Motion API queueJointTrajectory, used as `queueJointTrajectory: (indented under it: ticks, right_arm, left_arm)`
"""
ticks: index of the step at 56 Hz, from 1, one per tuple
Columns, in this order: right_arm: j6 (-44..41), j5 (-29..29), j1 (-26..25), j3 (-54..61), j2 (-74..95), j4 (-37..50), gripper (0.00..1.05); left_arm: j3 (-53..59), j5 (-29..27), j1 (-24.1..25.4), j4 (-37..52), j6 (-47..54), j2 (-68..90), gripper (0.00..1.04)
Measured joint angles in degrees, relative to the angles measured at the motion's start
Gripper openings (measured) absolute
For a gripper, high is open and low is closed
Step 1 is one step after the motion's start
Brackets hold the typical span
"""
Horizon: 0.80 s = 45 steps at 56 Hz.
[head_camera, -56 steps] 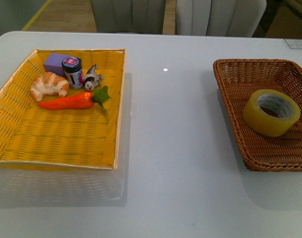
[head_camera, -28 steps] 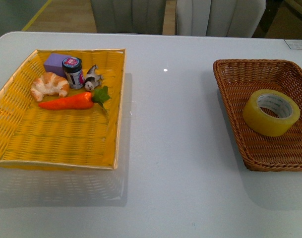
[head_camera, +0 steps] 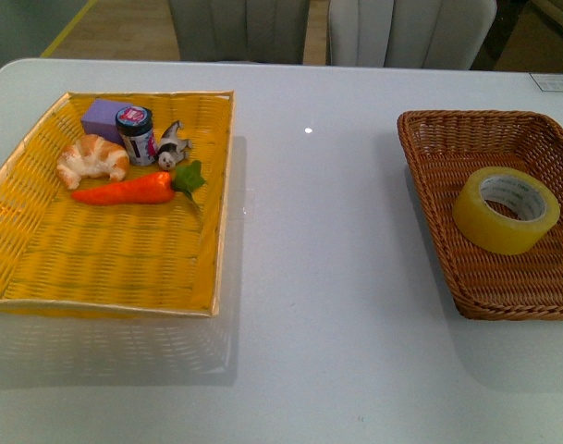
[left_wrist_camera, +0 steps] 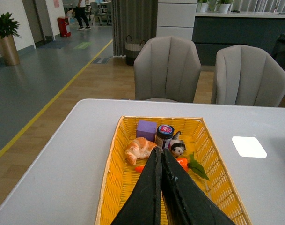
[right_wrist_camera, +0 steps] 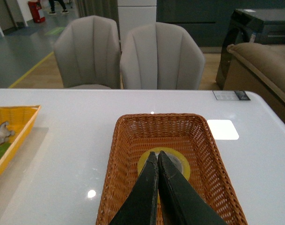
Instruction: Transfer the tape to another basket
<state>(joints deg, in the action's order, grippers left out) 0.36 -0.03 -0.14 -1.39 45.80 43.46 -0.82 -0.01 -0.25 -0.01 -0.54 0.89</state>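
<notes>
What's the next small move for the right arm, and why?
Probably open the right end effector and lower it toward the tape. Its jaws are shut and empty, and the right wrist view shows them above the roll, which lies alone in the brown wicker basket. The yellow basket, where it seems meant to go, sits across the table.

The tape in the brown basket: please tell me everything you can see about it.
The tape is a wide roll of translucent yellowish film around a white printed core. It rests tilted on the woven floor of the brown wicker basket, alone there, its hole facing up and toward the camera. Nothing grips it; the right gripper, fingers together, hangs above it.
</notes>
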Motion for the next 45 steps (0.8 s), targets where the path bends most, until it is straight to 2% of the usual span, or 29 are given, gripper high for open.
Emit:
queueJointTrajectory:
  ticks: [19,45]
  right_arm:
    - [0.0,0.04,0.02,0.09,-15.91,-14.03,0.02]
    - [0.0,0.04,0.02,0.09,-28.72,-26.29,0.02]
  left_arm:
    - [0.0,0.0,0.0,-0.02,0.0,0.0,0.02]
    - [0.0,0.0,0.0,-0.02,0.0,0.0,0.02]
